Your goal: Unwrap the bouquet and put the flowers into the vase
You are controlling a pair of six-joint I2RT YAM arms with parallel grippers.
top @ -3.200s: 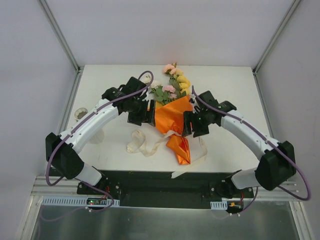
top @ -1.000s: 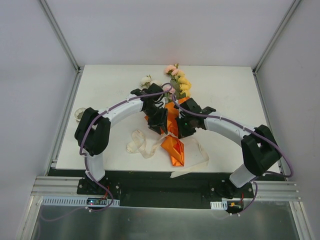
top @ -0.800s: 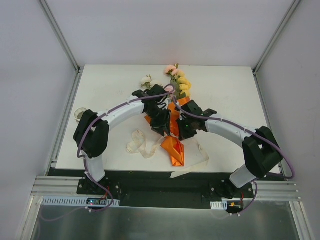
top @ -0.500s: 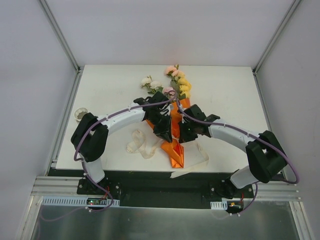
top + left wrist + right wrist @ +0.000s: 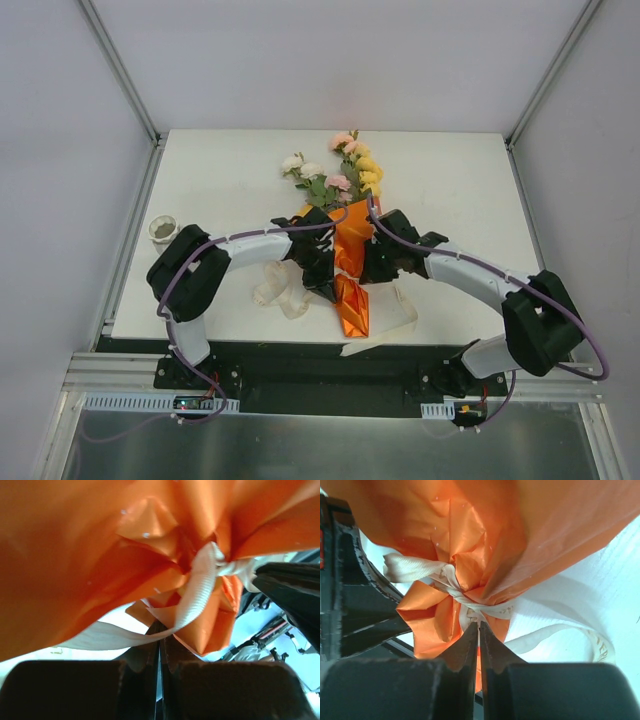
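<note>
A bouquet lies flat near the middle of a white table, seen from above. Its flowers, pink, cream and yellow with green leaves, fan out toward the far edge. The pointed tail of its orange paper aims at the near edge. Two robot arms reach in from either side and meet at the narrow tied neck of the paper.

The left gripper sits on the left side of the neck. In its wrist camera the two dark fingers are pressed tightly together with no gap between them. They pinch a cream ribbon where one strand drops from the knot, folds at the fingertips and runs off to the left. Crumpled orange paper fills the view above it.

The right gripper comes in from the opposite side. Its fingers are also pressed together, leaving only a hairline seam. Their tips touch the ribbon band wrapped around the pinched neck, just beside the knot. Whether any ribbon is caught between them cannot be told. The left gripper shows as a dark shape at the left edge of this view.

Loose ribbon ends curl on the table on both sides of the paper tail. A small whitish vase stands upright at the table's left edge, well apart from the bouquet.
</note>
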